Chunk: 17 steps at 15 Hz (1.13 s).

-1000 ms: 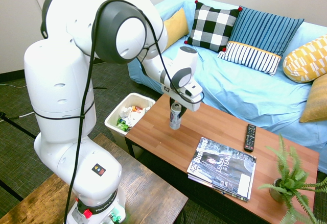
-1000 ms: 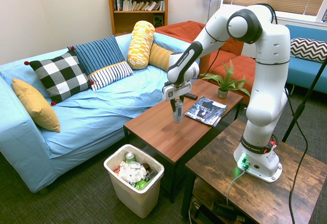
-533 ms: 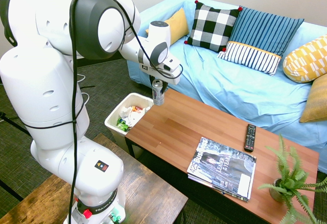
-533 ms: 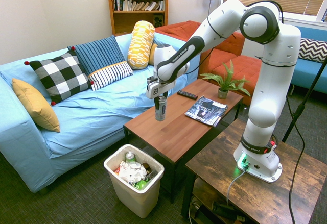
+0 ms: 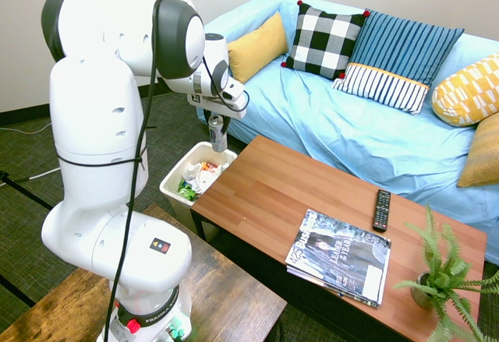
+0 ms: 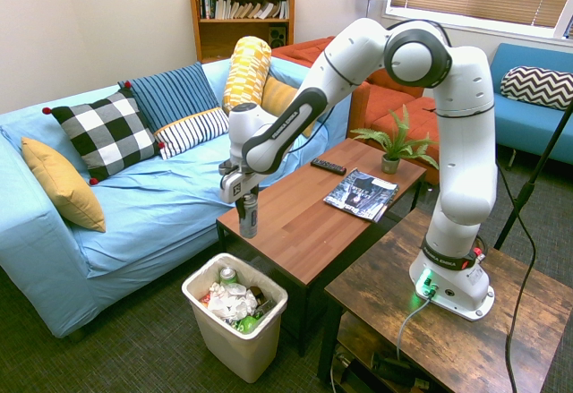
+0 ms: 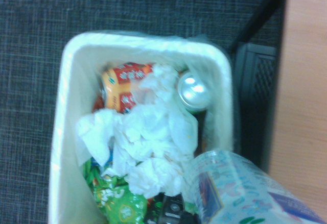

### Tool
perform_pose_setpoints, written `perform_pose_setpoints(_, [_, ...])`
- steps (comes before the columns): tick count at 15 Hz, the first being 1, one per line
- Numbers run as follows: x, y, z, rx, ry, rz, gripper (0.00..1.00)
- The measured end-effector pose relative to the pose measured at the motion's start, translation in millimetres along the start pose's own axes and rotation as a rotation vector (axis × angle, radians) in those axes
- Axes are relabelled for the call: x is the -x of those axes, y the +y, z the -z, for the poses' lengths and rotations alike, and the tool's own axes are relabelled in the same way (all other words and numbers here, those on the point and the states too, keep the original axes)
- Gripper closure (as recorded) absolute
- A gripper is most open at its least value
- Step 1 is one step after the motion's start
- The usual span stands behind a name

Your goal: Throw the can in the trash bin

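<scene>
1. The can [image 6: 248, 214] hangs upright, long axis vertical, in the air over the trash bin [image 6: 269, 321].
2. The gripper [image 6: 244, 198] has its fingers closed on the can's top.
3. The bin's opening lies directly below, beside the table [image 6: 304, 232].

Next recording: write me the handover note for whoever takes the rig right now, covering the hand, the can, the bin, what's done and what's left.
Hand: shut on the can, held upright in the air.
Can: off the coffee table, past its end, above the trash bin.
Bin: on the floor by the table's end, holding crumpled paper, wrappers and another can.
Done: pickup and carry.
Left: release the can into the bin.
</scene>
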<state>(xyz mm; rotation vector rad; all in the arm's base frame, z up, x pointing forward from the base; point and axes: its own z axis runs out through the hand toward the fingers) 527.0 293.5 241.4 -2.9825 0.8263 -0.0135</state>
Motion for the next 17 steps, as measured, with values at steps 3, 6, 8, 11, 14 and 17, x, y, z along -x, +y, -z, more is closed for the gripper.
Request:
perform_pose_setpoints(3, [21.4, -33.4, -34.4, 0.033, -0.037, 0.041, 1.00])
perform_pose_setpoints(6, [32.0, -39.8, -56.2, 0.068, -0.070, 0.048, 0.00])
perform_pose_setpoints(8, [31.1, -38.4, -58.9, 0.073, -0.074, 0.044, 0.00])
perform_pose_setpoints(11, [26.1, -35.4, -59.3, 0.074, -0.081, 0.024, 0.00])
perform_pose_setpoints(14, [22.7, -33.2, -59.3, 0.073, -0.087, 0.013, 0.00])
perform_pose_setpoints(17, [19.3, -29.6, -52.7, 0.066, -0.090, 0.001, 0.00])
